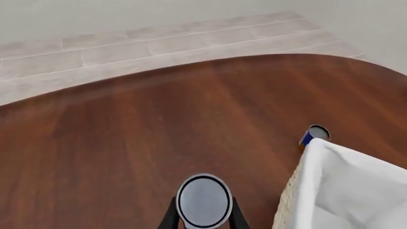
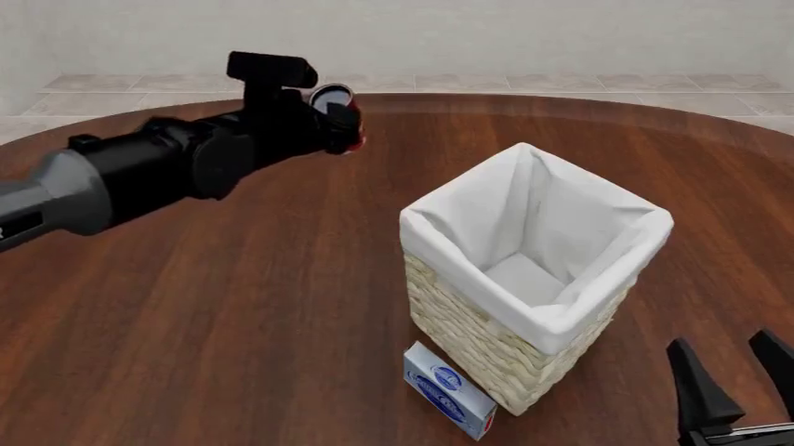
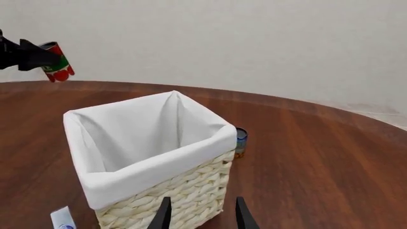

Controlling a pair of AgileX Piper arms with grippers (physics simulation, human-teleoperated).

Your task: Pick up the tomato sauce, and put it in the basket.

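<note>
Above the counter [image 2: 248, 307], well left of the basket [image 2: 534, 344], my left gripper [image 2: 337, 119] holds the sauce can [image 2: 335, 102] clamped and lifted clear. I judge the carry is next: I should keep the can high, travel right until it hangs over the white liner [image 2: 522, 232], then lower before letting go. My right gripper [image 2: 734, 383] sits wide, holding nothing, near the basket.

blue can [image 3: 241, 141]: half hidden behind basket [image 3: 171, 191] | box [image 3: 63, 220]: cut off
</note>
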